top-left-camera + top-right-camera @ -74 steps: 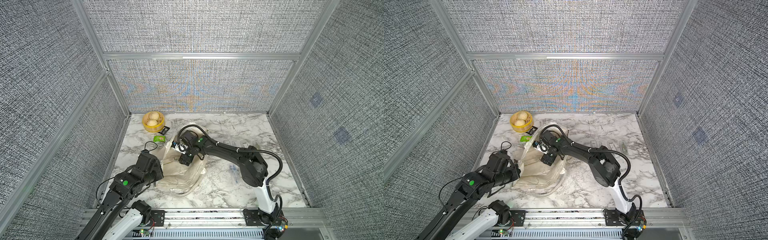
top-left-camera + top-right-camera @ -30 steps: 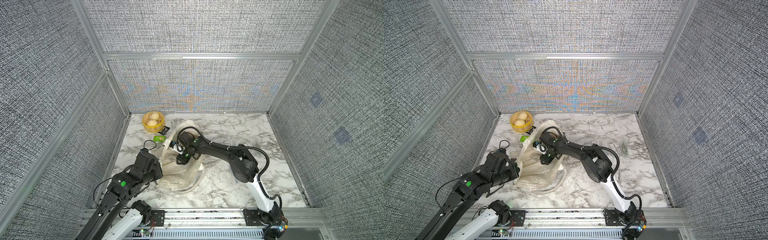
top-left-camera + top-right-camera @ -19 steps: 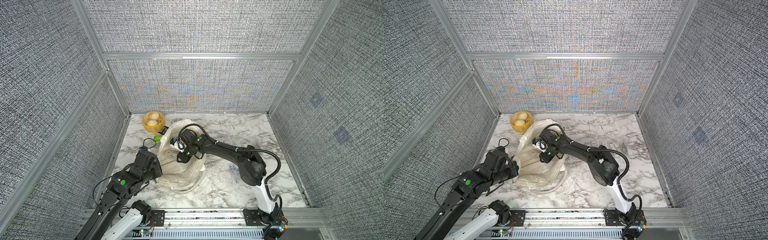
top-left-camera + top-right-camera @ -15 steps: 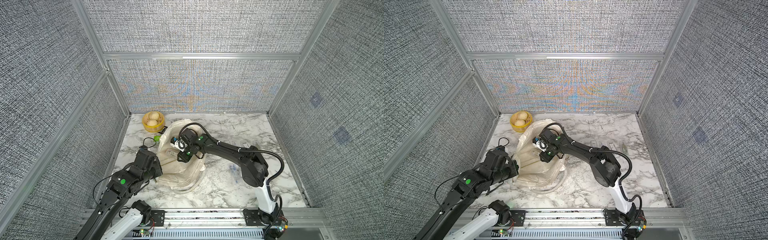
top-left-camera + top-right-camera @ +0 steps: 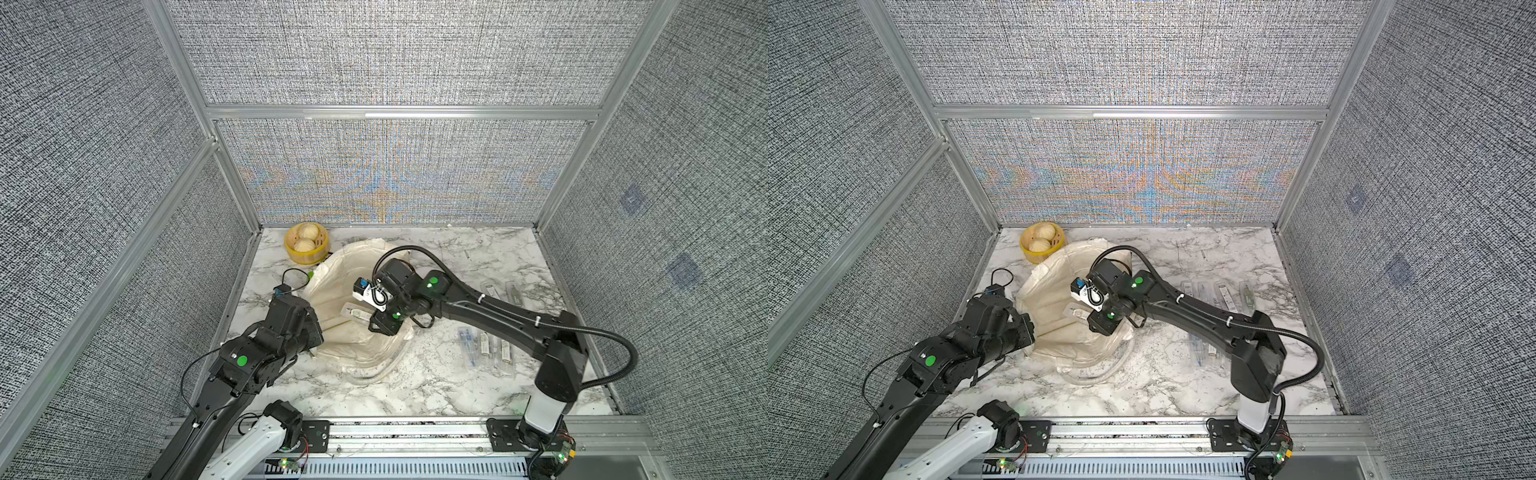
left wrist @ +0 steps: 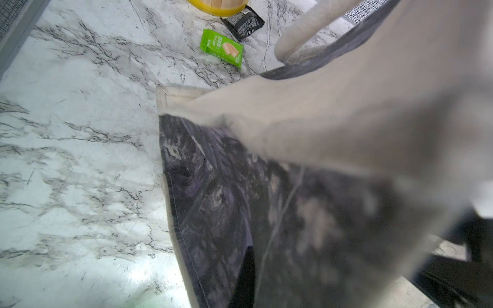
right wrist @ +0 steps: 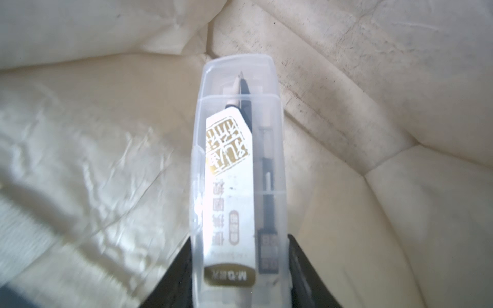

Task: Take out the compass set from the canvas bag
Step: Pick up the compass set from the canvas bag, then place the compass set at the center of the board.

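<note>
so the right pincer point(image 7: 240, 256) is clamped across one end of the compass set point(image 7: 240, 160), probably a light, stiff, slippery clear case, inside the open canvas bag point(image 5: 332, 299), while the left pincer point(image 5: 1027, 328) pinches its rim.

Robot lab test cell, not a home or shop. Grey woven panels point(image 5: 374, 62) in alu frame point(image 5: 399, 112) box in 3 sides. Marble-look bench point(image 5: 436, 386) inside. 2 black arms, left point(image 5: 249, 361) & right point(image 5: 498, 320), bolted to front rail point(image 5: 415, 432). Loose cables point(image 5: 633, 359), small boards w/ green LEDs point(image 5: 563, 457).
</note>
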{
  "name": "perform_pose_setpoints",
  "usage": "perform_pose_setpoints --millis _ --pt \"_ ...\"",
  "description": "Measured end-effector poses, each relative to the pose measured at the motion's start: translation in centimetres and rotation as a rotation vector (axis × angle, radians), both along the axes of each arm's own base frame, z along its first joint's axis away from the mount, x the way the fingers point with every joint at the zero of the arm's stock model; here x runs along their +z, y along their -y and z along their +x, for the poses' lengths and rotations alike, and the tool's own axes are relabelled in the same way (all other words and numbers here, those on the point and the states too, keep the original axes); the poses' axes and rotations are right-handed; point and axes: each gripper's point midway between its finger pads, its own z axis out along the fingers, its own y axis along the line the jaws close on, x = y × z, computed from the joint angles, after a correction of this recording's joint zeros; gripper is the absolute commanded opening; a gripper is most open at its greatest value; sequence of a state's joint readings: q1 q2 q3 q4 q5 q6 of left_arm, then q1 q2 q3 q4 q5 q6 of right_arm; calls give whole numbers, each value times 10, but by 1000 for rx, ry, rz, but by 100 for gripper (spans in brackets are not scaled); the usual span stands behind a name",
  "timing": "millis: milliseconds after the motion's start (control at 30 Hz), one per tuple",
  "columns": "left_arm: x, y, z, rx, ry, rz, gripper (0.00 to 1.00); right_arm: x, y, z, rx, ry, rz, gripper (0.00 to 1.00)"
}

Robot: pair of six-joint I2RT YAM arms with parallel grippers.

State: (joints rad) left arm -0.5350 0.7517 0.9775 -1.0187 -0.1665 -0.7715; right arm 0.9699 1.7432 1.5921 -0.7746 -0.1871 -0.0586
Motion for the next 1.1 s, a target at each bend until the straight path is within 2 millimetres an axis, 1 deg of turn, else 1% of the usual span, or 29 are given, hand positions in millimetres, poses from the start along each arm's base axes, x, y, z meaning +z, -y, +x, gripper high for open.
perform_pose_setpoints --millis 33,133,233,300,400,467,600,667,700,767,800,867,967,1033,1100 --pt "0 0 0 0 0 2 0 6 5 -6 2 0 6 43" --pt "-1 -1 1 2 -1 8 0 33 22 -27 -9 6 46 43" --pt "1 0 2 1 6 6 0 61 47 -46 -41 12 100 43" --pt "3 0 2 -1 17 2 0 76 70 -55 -88 27 128 43" --pt "7 0 2 -6 36 -5 0 84 106 -63 -181 36 138 44" --pt "9 -1 1 -13 44 -3 0 82 137 -63 -284 21 133 44" --pt "14 -1 -1 -27 68 -8 0 66 201 -54 -540 -16 119 44" --pt "17 -1 -2 -36 80 -12 0 51 234 -46 -704 -58 108 44" --pt "18 -1 -2 -40 85 -12 0 44 246 -41 -775 -70 101 44" --pt "19 0 -2 -52 91 -6 0 25 275 -33 -946 -115 82 44" --pt "20 1 -1 -60 95 -1 0 17 286 -30 -1007 -135 73 44" --pt "21 1 0 -75 101 7 0 -7 313 -25 -1159 -189 55 44" --pt "20 2 1 -95 116 23 0 -40 346 -24 -1357 -267 46 43" --pt "16 2 0 -107 116 35 0 -55 359 -23 -1447 -317 61 43" --pt "12 2 0 -115 112 45 0 -64 369 -18 -1522 -348 93 43"
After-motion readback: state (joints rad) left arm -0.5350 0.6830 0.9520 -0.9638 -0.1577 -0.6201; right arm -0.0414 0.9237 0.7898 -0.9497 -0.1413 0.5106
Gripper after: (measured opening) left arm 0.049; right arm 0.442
